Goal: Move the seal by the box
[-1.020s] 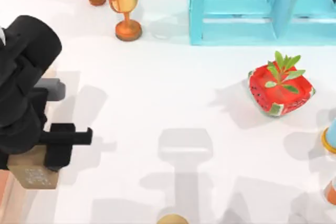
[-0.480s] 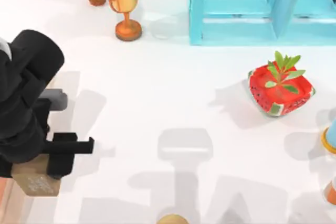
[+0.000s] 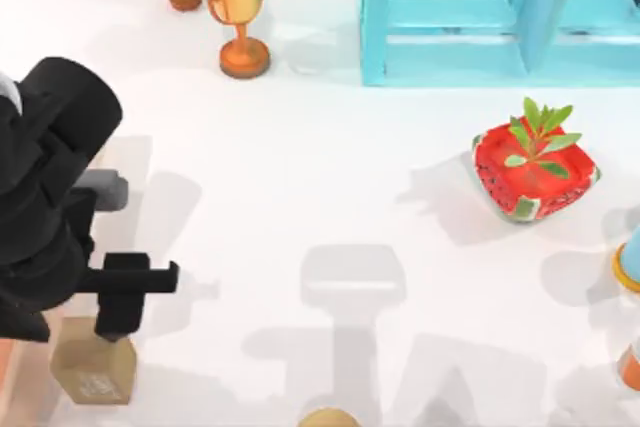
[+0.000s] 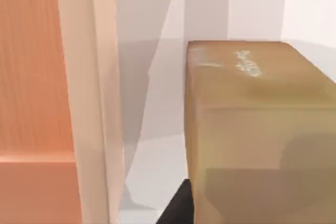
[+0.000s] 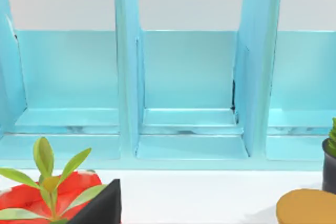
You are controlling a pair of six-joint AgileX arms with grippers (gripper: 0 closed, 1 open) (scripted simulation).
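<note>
A: Item one, the seal [image 3: 95, 372]: tan-brown block, whitish carved marks on its upper face, standing on the white tabletop [image 3: 330, 177] at the near left corner. Location relative to the box?

B: The left wrist view settles that: the seal [image 4: 257, 129] sits just beside the box [image 4: 31, 103], a strip of tabletop between them. Box is light orange-tan wood, thick pale rim, flat floor. From above just a sliver of the box [image 3: 8, 367] shows at the left edge.

A: Left tool [image 3: 118, 309]?

B: Directly over the seal's far end; whether it is clenched or released, I cannot tell.

A: Other stock?

B: Watermelon-patterned planter [image 3: 533, 175] holding a green sprig, right side; orange trophy cup [image 3: 240, 15] at the back; turquoise shelf [image 3: 500, 12], whose compartments the right wrist view shows as bare [image 5: 189, 103].
</note>
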